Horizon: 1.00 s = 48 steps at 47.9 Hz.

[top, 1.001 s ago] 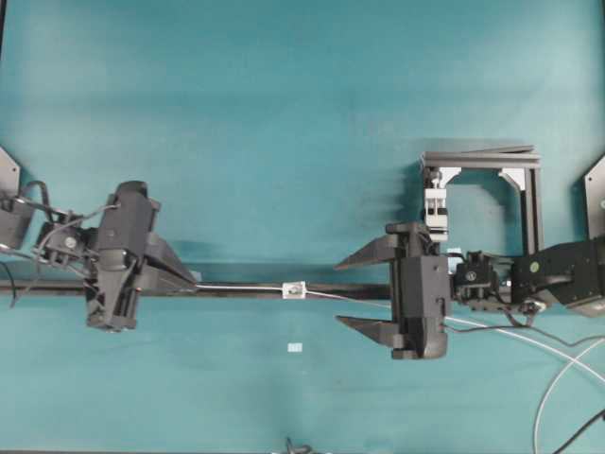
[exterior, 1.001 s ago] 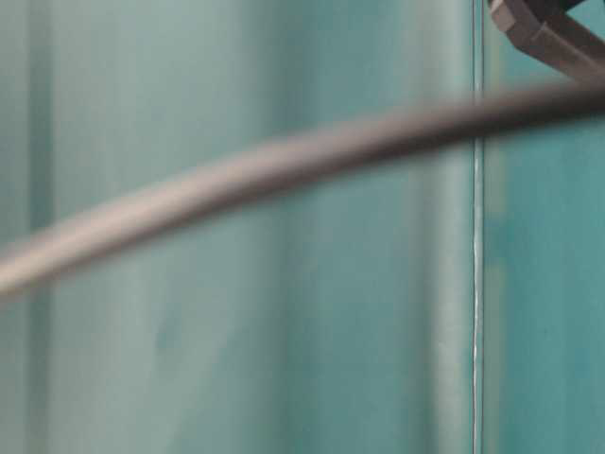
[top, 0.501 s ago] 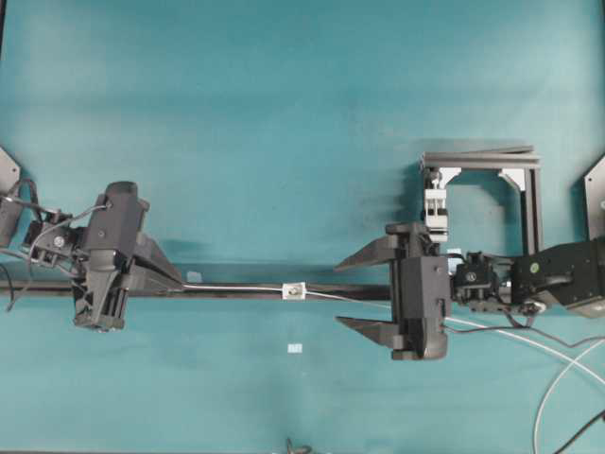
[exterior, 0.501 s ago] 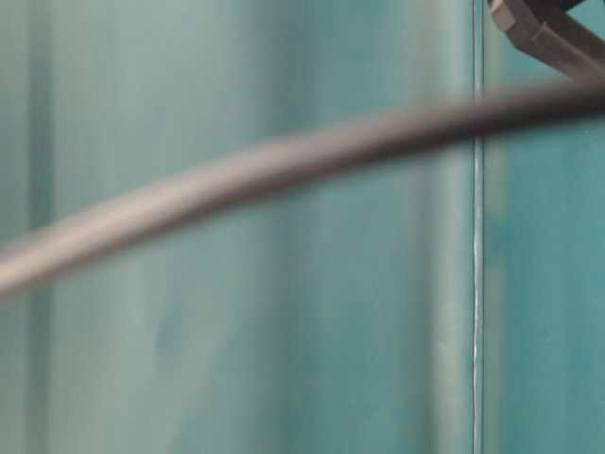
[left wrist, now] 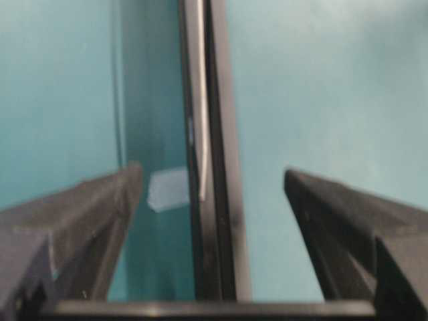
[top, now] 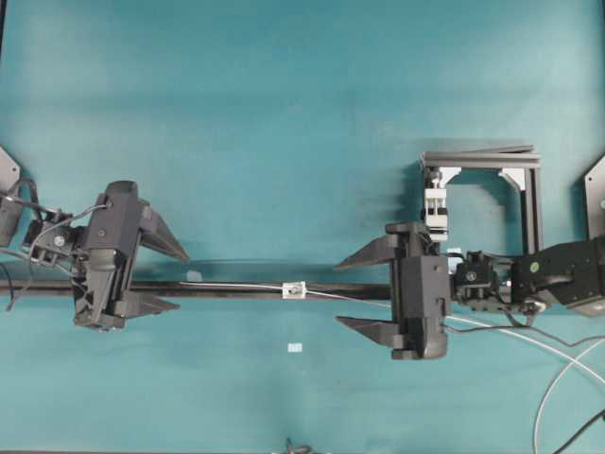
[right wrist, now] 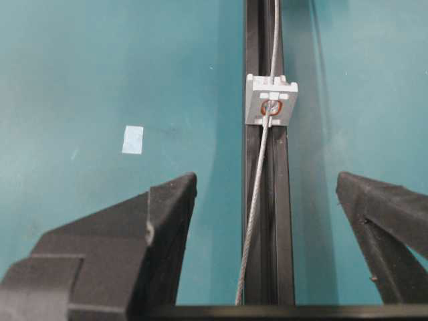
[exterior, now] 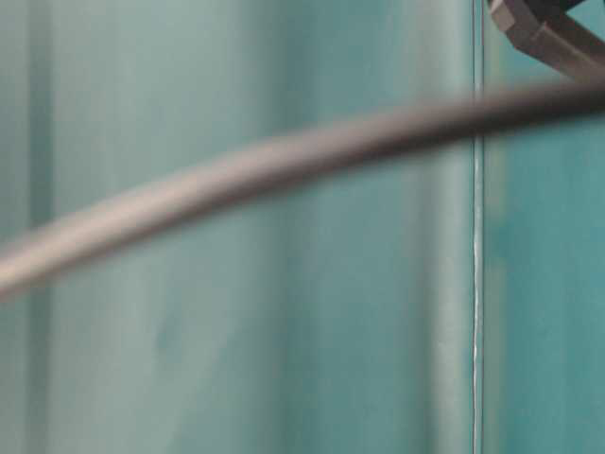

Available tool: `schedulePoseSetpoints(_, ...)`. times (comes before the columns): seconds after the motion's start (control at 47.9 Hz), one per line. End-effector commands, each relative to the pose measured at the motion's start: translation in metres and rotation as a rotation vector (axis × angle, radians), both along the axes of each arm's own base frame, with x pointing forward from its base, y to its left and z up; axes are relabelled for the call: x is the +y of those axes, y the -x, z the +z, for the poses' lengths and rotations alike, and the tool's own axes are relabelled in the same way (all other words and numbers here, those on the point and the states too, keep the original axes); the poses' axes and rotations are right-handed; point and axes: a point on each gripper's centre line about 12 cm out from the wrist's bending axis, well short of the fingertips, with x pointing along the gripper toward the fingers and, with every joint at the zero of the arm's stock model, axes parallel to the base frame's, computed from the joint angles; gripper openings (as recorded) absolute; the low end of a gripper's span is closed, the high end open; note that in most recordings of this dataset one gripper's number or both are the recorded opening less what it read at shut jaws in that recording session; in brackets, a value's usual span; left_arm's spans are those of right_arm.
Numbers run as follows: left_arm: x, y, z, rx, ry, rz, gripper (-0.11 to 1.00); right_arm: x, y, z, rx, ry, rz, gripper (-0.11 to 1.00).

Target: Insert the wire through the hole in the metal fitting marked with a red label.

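Landmark: the long dark rail [top: 236, 289] lying across the teal worktop [top: 284, 113].

On the rail sits one small silvery-white square metal fitting [top: 295, 289], its dark centre hole [right wrist: 270, 107] ringed in red in the right wrist view. One thin pale grey-white wire [top: 241, 286] lies along the rail and passes through that hole, showing on both sides of the fitting; its free end [left wrist: 201, 198] rests on the rail between the left fingers.

Left end effector [top: 165, 277]: jaws spread wide, one finger on each side of the rail, not touching the wire. Right end effector [top: 361, 293]: jaws also wide, straddling the rail on the other side of the fitting, holding nothing; the wire runs loose between its fingers [right wrist: 160, 221].

Around the rail: two small pale tape squares, one on the near side of the rail below the fitting [top: 294, 348], one just beside the rail near the wire's end [left wrist: 167, 188]. One black frame [top: 525, 189] with a white clamp block [top: 435, 206] stands on the far side of the rail, behind the right end effector. White cables [top: 567, 364] curve off at the right corner.

Open worktop lies on both sides of the rail between the two end effectors. The table-level view is blocked by a blurred dark cable [exterior: 284, 161].
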Motion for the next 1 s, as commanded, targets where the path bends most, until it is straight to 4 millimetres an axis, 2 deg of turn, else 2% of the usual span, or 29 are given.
schedulePoseSetpoints(0.0, -0.001, -0.004, 0.009, -0.035, 0.007, -0.002, 0.70, 0.002, -0.004, 0.021, -0.065, -0.018, -0.001, 0.94)
schedulePoseSetpoints(0.355, 0.005, -0.003, 0.017, -0.067, 0.000, 0.007, 0.69, -0.008, 0.007, 0.040, -0.122, -0.025, -0.016, 0.94)
schedulePoseSetpoints(0.709, 0.023, 0.003, 0.024, -0.106, -0.005, 0.053, 0.70, -0.027, 0.018, 0.043, -0.159, -0.006, -0.065, 0.94)
schedulePoseSetpoints(0.98, 0.027, 0.003, 0.029, -0.149, -0.048, 0.033, 0.70, -0.034, 0.024, 0.047, -0.173, -0.004, -0.079, 0.94)
